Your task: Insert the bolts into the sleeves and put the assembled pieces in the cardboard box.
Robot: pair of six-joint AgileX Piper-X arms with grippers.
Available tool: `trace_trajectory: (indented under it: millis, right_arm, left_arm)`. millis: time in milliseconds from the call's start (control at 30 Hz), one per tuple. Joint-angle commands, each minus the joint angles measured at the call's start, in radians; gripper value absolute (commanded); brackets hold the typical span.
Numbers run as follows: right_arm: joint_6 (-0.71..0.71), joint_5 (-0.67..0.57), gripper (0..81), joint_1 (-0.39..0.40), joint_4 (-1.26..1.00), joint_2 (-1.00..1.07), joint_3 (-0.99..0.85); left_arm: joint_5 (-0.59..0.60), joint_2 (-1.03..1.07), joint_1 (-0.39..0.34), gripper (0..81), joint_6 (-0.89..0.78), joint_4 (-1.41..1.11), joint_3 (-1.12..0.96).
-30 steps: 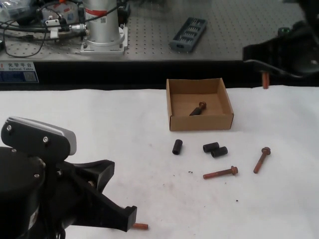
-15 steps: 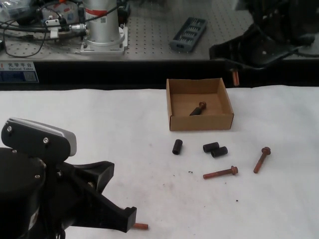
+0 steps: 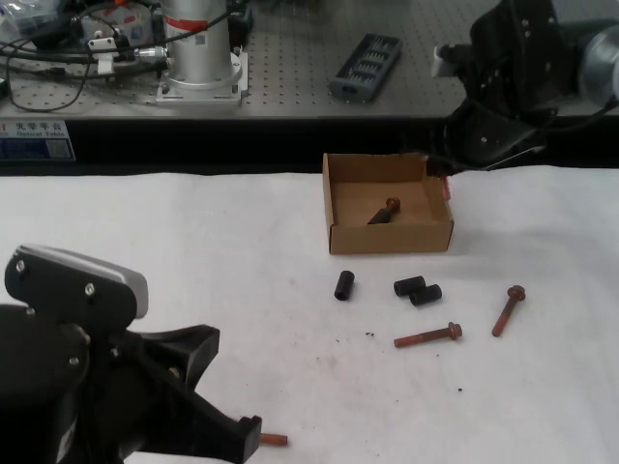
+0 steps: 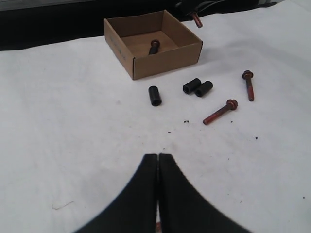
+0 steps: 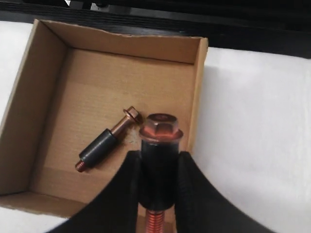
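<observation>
Clamped in the right jaws: a sleeved bolt (image 5: 158, 160), poised over one side wall of the cardboard box (image 5: 121, 41). Just beyond, flat on the box floor, another assembled piece (image 5: 104, 143). Left jaws pressed together, high over the counter (image 4: 58, 145). Well ahead of them, three loose sleeves (image 4: 154, 95) and two bare bolts (image 4: 219, 111). Right at their tips, one more bolt (image 3: 273, 439), gripped or not cannot tell

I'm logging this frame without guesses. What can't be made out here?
- Bolt at the left gripper: high view, the gripper covers all but its tip; held or lying, unclear.
- Sleeved bolt in the right gripper: right wrist view, the picture's edge cuts its thread end; fingers cover the sleeve's sides.
</observation>
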Motion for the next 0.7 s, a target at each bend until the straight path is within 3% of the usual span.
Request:
trace_trajectory:
  millis: [0,567,667]
  right_arm:
    - [-0.01,-0.059,5.3,-0.009,-0.038,0.014,-0.044]
    - [-0.007,-0.085,5.2,-0.009,-0.066,0.095,-0.059]
    - [-0.007,-0.101,2.2,-0.009,-0.066,0.103,-0.059]
  left_arm:
    - [-0.01,-0.008,0.001,0.6,0.015,-0.048,0.022]
    - [-0.01,-0.008,0.001,0.6,0.021,-0.064,0.028]
    - [-0.01,-0.008,0.001,0.6,0.021,-0.064,0.028]
